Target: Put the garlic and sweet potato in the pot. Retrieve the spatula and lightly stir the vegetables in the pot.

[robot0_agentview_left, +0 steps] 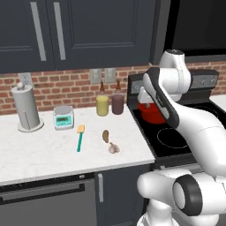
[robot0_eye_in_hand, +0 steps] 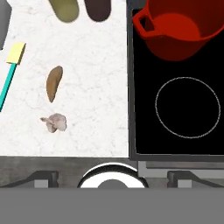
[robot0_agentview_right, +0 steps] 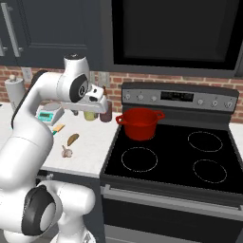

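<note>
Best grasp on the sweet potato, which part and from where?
Grip the sweet potato across its thicker middle, coming straight down from above. It lies flat on the counter, long and tapered, so the fingers should straddle the short axis. The garlic and spatula lie apart from it, leaving room for the open gripper.

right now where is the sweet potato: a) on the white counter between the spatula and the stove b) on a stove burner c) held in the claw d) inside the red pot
a: the sweet potato lies on the white counter, right of the spatula and just above the garlic, with the stove and red pot off to its right.
</note>
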